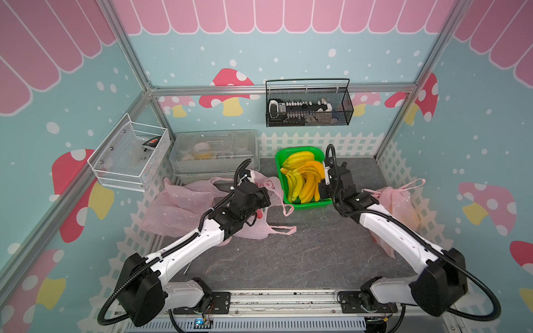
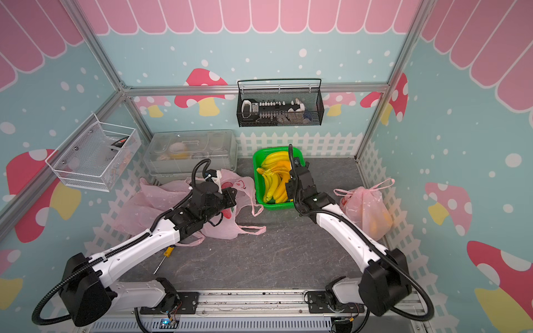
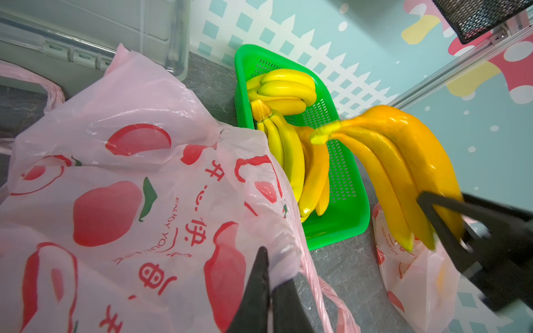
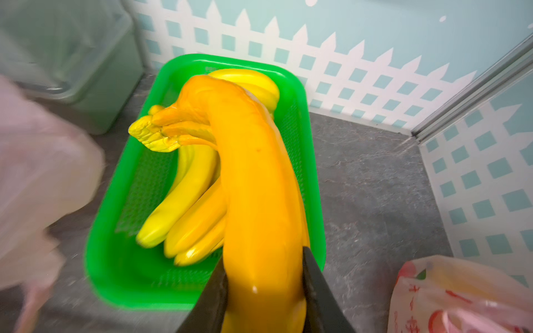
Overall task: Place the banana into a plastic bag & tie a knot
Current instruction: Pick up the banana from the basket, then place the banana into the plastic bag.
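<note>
An orange-yellow banana bunch (image 4: 253, 187) hangs over the green basket (image 4: 106, 259), with my right gripper (image 4: 264, 256) shut on its lower end. In the left wrist view the same bunch (image 3: 398, 150) is lifted beside the basket (image 3: 354, 213). In both top views it sits at the basket's right side (image 1: 310, 178) (image 2: 281, 184). Paler yellow bunches (image 3: 288, 92) lie in the basket. My left gripper (image 3: 271, 274) is shut on a fold of the pink plastic bag (image 3: 129, 187) printed with red fruit, just left of the basket (image 1: 266, 196).
A knotted pink bag (image 1: 398, 201) with fruit inside stands by the right fence. More pink bags (image 1: 173, 207) lie at the left. A clear lidded box (image 1: 213, 152) is at the back left. A white mesh basket (image 1: 129, 155) and a black wire basket (image 1: 308, 106) hang on the walls.
</note>
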Controlling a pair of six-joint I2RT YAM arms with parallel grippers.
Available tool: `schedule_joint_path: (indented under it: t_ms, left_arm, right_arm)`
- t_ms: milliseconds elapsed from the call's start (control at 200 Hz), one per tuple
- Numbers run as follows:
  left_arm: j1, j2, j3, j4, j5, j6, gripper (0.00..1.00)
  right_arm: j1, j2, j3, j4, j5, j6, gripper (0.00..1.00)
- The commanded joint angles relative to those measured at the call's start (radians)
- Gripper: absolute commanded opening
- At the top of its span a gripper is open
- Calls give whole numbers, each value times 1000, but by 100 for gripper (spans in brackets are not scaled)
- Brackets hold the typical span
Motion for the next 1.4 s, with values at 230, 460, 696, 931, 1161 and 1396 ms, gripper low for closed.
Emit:
schedule_joint_path:
  t_ms: [230,460,696,931,1161,1396]
  left_arm:
    - [5,110,99,13,12,1,0]
    - [-10,161,135,14,18,6,0]
    - [-17,173,141,-16,3,29,0]
    - [-4,169,132,-15,7,43,0]
    - [-1,166,131,-14,32,46,0]
    - [-53,119,92,-6,36,60,0]
  right_arm:
    - [251,-387,-179,-348,-17,273,12]
    - [374,-394,-239,-317,-44,375,11]
    - [384,-358,-252,-302,-10,422,11]
    - [437,-360,-273,-413,39,486,10]
    - [458,-414,-335,-394,58,535,11]
    - [451,-324,-332,-178,46,555,11]
